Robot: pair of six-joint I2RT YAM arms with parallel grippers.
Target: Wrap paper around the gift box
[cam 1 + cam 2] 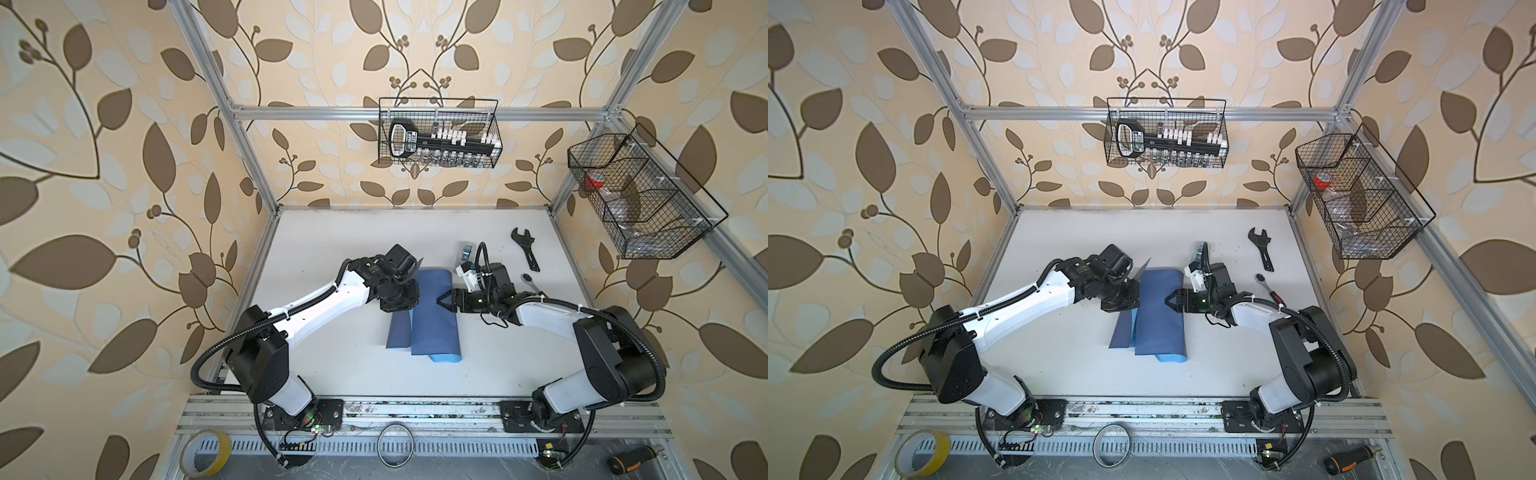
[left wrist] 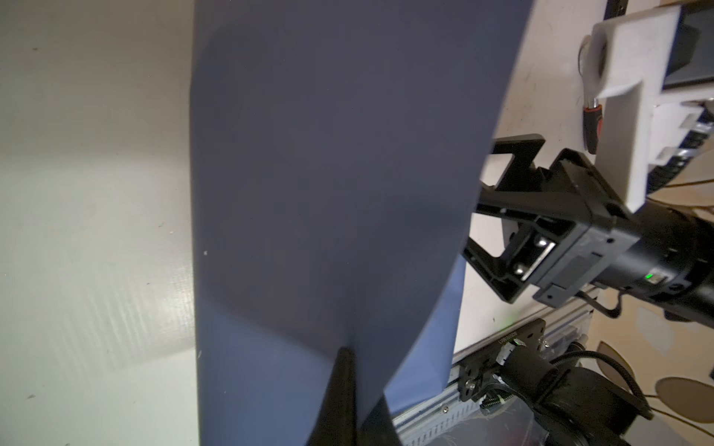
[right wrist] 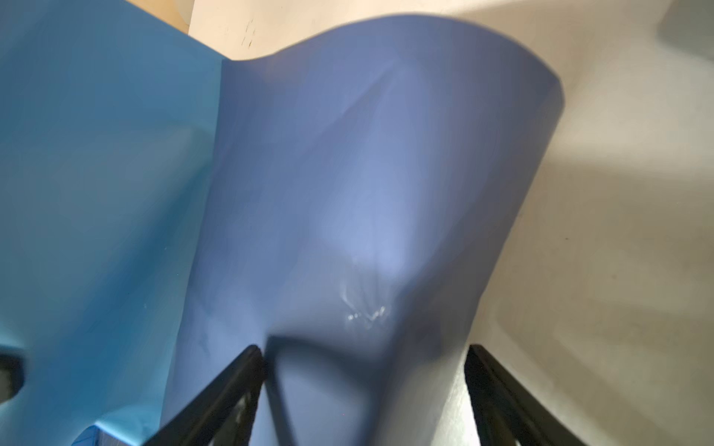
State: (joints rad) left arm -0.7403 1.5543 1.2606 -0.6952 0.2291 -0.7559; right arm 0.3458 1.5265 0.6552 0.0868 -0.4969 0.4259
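While your left arm stretches in from the lower left of both top views and bends its wrist down at the centre, the left gripper is pinched tight on the paper. In the left wrist view its closed tips meet a lifted slate-blue flap. Your right arm comes in from the lower right and points left, nearly level. The right gripper sits at the paper's right edge with its fingers spread wide, clasping nothing. The right wrist view shows a raised hump of paper between them; whether they touch it you cannot tell.

The paper lies at the centre of the frame on the white table, folded over itself with the dark face up and a light-blue strip showing at its lower end. The gift box shows in no view. From above, the left gripper's tips are hidden under its own body.

The wire basket on the back rail, upper centre, holds a black socket rail with white clips. The side basket, upper right, is split into compartments. A red tape roll sits in the farthest one, and the clear wrappings nearer you are hard to make out.
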